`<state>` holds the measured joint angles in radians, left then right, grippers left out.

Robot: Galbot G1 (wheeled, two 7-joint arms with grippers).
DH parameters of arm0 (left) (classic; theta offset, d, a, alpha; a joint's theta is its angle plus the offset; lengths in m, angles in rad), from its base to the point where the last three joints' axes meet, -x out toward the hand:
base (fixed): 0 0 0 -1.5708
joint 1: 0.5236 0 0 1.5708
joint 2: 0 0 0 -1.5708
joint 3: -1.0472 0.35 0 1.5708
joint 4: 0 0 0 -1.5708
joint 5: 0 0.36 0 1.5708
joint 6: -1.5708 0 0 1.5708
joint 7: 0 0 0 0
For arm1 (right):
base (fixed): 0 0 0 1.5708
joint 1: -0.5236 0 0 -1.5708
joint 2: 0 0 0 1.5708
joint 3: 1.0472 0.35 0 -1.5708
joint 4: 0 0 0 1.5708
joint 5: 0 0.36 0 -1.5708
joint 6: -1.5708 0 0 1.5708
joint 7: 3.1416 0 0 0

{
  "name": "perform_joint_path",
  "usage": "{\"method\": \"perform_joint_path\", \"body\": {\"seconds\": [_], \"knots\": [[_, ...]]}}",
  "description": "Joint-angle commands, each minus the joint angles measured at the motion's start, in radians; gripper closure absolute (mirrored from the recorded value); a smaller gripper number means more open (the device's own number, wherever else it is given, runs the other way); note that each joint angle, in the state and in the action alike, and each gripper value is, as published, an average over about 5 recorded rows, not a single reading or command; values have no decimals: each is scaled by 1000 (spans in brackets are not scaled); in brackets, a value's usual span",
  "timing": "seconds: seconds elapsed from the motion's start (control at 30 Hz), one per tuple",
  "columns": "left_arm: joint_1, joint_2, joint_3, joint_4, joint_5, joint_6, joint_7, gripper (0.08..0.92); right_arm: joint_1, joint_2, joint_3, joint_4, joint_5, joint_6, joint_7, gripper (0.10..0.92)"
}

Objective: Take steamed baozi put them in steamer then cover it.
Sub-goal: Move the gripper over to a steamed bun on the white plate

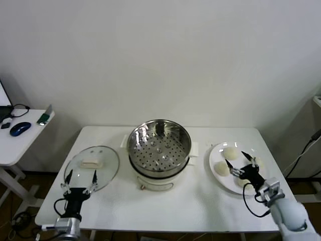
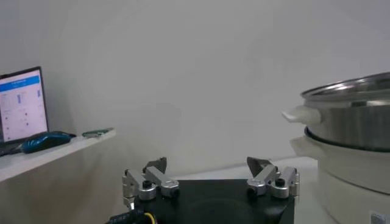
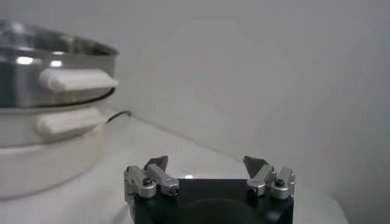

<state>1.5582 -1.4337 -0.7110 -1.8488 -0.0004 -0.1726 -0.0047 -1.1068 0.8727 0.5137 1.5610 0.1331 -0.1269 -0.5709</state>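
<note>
The steamer (image 1: 159, 150), a shiny steel pot with a perforated tray, stands uncovered and empty at the table's centre. Its wall and white handle fill one side of the left wrist view (image 2: 350, 122) and of the right wrist view (image 3: 52, 79). The cover (image 1: 92, 168), a clear glass lid with a cream handle, lies flat at the left. Several steamed baozi (image 1: 230, 152) sit on a white plate (image 1: 216, 176) at the right. My right gripper (image 1: 234, 157) (image 3: 205, 161) hovers open over the plate among the buns, holding nothing. My left gripper (image 1: 81, 173) (image 2: 207, 162) hovers open at the lid's near edge.
A white side table (image 1: 22, 143) stands off to the left with a blue mouse (image 1: 20, 129) (image 2: 46, 140) and a laptop (image 2: 21, 103) on it. A dark cable (image 1: 306, 150) hangs beyond the table's right edge. A plain white wall is behind.
</note>
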Motion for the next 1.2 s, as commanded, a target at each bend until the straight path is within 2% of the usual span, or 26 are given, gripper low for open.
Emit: {"method": "perform_joint_path", "body": {"seconds": [0.03, 0.27, 0.43, 0.77, 1.2], "knots": [[3, 6, 2, 0, 3, -9, -4, 177, 424, -327, -359, -215, -184, -49, -423, 203], [6, 11, -6, 7, -3, -13, -5, 177, 871, -357, -840, -413, -314, 89, -509, 203], [7, 13, -7, 15, -7, -15, -5, 177, 1073, -283, -1029, -575, -402, 196, -541, 203], [4, 25, -19, 31, -19, -10, -4, 177, 1208, 11, -1122, -890, -537, 294, -565, 203], [-7, 33, -28, 55, -23, -5, -4, 177, 1177, 212, -1101, -1094, -599, 311, -550, 203]]}}
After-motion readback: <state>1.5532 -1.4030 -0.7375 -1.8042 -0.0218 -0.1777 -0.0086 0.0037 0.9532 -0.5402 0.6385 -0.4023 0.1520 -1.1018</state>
